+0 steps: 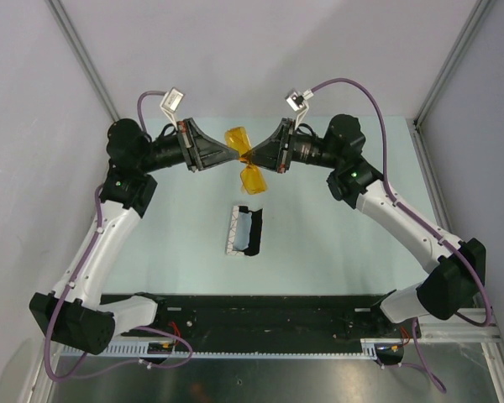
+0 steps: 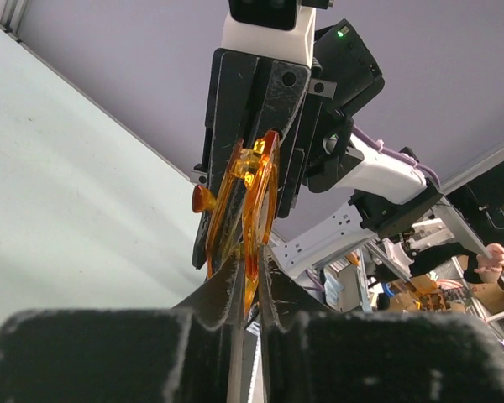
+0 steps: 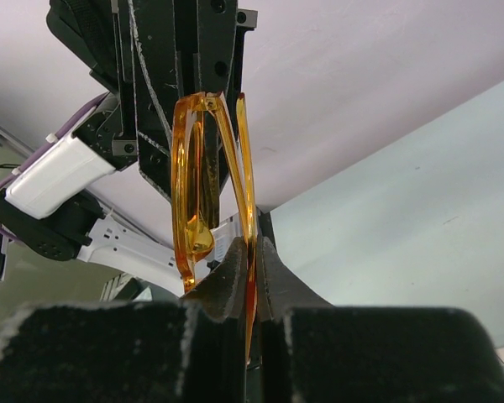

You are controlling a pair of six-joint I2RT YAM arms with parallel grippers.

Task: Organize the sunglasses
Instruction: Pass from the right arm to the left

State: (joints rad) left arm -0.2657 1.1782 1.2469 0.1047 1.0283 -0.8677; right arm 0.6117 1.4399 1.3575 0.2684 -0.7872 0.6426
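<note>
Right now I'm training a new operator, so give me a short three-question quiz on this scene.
1. True or false: the sunglasses lie flat on the table.
2. Which jaws grip the sunglasses? A: left jaws only. B: right jaws only. C: both.
3. Which object rests on the table, nearer the arm bases than the sunglasses in the top view?

Key: 1 false, they are held up in the air. 2 C. 3 the case.
</note>
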